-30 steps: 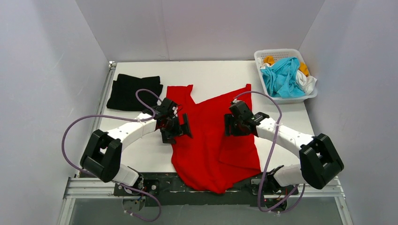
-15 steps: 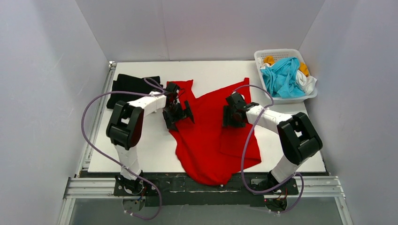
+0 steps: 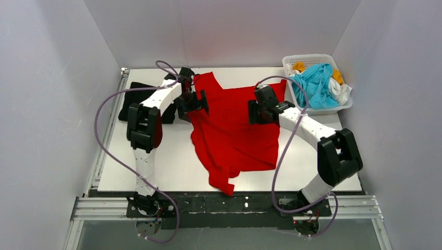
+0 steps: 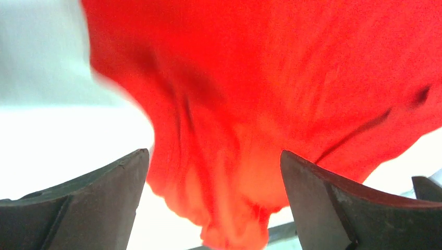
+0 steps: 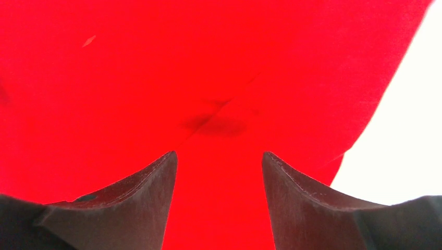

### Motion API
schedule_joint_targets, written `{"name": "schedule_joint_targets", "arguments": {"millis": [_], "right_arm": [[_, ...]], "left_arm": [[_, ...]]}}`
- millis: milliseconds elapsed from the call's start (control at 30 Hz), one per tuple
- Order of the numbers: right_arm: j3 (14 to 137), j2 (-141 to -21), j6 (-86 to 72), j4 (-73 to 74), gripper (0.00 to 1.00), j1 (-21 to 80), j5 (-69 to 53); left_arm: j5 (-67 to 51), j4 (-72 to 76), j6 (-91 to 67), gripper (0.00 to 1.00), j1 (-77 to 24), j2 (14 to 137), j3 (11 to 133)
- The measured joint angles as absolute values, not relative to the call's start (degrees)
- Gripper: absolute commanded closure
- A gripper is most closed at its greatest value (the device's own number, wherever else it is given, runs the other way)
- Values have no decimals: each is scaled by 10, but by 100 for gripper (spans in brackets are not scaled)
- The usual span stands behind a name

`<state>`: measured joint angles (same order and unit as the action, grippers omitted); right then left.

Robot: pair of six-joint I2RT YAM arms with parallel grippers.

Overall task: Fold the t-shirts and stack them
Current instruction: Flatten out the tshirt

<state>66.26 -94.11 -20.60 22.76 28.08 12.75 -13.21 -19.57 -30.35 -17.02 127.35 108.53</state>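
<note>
a white table [image 3: 174, 161] sits inside pale grey walls. at its far corner, beyond the right gripper [image 3: 259, 111] and to its outer side, stands a white lattice basket [image 3: 312, 59] of hard plastic. in it lies a crumpled heap: a cyan shirt [image 3: 312, 83] on top, with white cloth [image 3: 341, 92] and orange-yellow cloth [image 3: 298, 66] showing at the edges.

the red t-shirt [image 3: 229, 135] lies loose and wrinkled between the two grippers and trails back from them toward the arm bases, narrowing to a rumpled tail. just to the outer side of the left gripper [image 3: 193, 104] a folded black shirt [image 3: 125, 110] lies flat, partly hidden by that arm.

only the overhead view shows the basket and the black shirt; both wrist views fill with red fabric. the left wrist view shows dark wedge-shaped fingers [image 4: 104, 198] spread wide, with soft, blurred red folds beyond them and white table alongside. the right wrist view shows its fingers [image 5: 130, 192] apart, with smooth red cloth across the gap and a faint seam running through it; neither pair pinches the cloth.
</note>
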Motion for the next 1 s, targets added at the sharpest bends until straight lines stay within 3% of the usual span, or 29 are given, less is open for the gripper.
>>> {"name": "schedule_joint_targets", "arguments": {"millis": [133,267,367,567,800,933,1000], "right_arm": [[649,-902,-195,225,36,346,96],[648,-929,-197,226,40,408,81],[648,-967,-202,234,41,424,77],[639,-1011,-212,240,46,435,81],[638,-1018,-222,241,58,437,100],[625,-1008,-229,238,79,437,105],[609,-993,-237,239,86,437,110]], "left_arm": [[-131,-187,-295,2,-195,1109,922],[-156,-140,-312,2,-239,917,750],[-177,-115,-333,2,-264,849,660],[-184,-50,-376,2,-276,865,547],[-204,36,-413,2,-276,914,532],[-172,12,-411,15,-276,940,546],[-152,-11,-409,29,-276,954,560]]}}
